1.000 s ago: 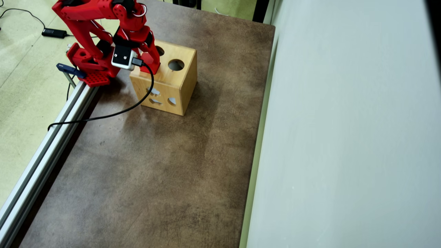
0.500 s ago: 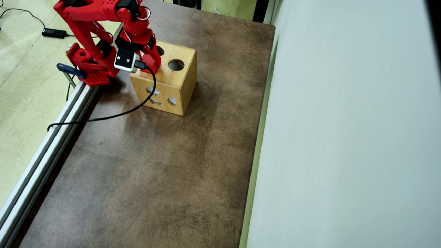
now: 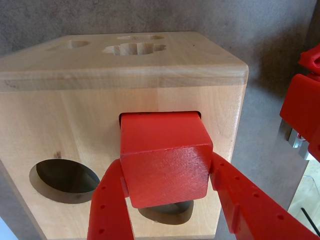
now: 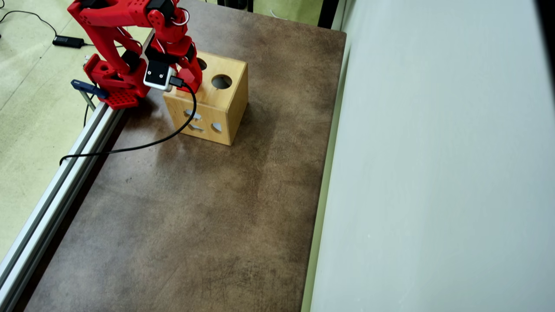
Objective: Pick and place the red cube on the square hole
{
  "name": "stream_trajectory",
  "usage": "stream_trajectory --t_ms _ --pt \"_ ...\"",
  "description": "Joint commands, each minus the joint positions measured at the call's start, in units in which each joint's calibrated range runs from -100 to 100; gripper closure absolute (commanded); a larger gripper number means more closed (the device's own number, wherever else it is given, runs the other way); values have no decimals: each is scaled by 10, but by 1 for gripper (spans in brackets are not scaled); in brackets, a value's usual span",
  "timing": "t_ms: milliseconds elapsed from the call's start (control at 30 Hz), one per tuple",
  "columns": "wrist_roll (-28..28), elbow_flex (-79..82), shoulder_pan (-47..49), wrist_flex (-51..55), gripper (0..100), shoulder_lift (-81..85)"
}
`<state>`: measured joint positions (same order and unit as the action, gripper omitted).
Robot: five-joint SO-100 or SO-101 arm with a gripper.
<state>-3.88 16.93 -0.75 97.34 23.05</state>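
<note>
In the wrist view my gripper is shut on the red cube, one red finger on each side of it. The cube stands against the hole-bearing face of the light wooden box. It covers the square hole, of which only a dark sliver shows along the cube's far edge. A round hole lies to the left and a rounded-triangle hole just below the cube. From overhead, the red arm leans over the box and hides the cube.
The box stands at the far left of the brown table, beside the arm's base. An aluminium rail runs along the left edge, with a black cable draped over it. A pale wall bounds the right side.
The wrist and its camera have shifted slightly to the right over the box since one second ago. Over the last half second nothing has visibly moved.
</note>
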Motion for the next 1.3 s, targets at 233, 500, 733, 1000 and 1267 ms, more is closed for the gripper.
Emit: stream_trajectory --t_ms 233,500,733,1000,1267 --pt "1 -2 -4 3 98 -2" --pt "1 -2 -4 1 98 -2" --pt "1 -2 -4 0 98 -1" --pt "1 -3 -5 -1 98 -1" --pt "1 -9 -4 7 63 9"
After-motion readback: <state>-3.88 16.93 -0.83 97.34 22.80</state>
